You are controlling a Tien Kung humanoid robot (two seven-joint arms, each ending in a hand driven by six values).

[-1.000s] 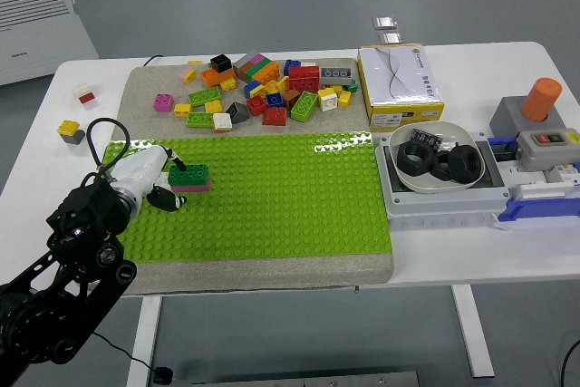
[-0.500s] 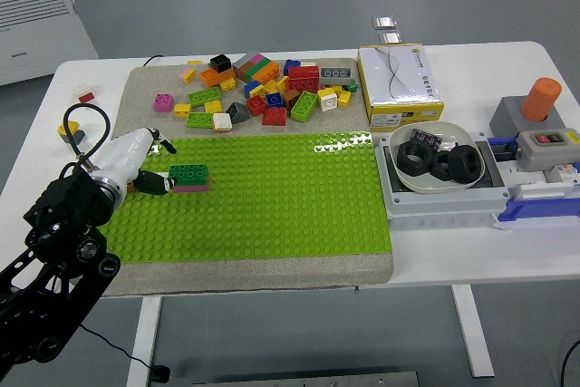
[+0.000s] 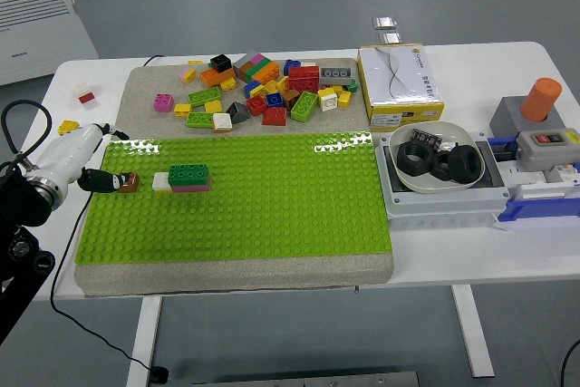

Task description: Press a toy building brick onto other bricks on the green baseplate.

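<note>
**Left hand drawn back from the stacked brick**

Since the earlier frames, the left hand (image 3: 77, 156) has been pulled away to the baseplate's left edge; its fingers are spread wide apart. The green brick (image 3: 188, 173) is seen seated on a pink layer on the green baseplate (image 3: 272, 215), with a white brick (image 3: 162, 182) touching it and a brown brick (image 3: 130, 183) just beside the dark fingertips. That brown brick could be knocked loose if the hand swings back carelessly. A white bowl (image 3: 405, 176) is seen holding large black nuts (image 3: 441, 161). No right hand is seen.
</note>
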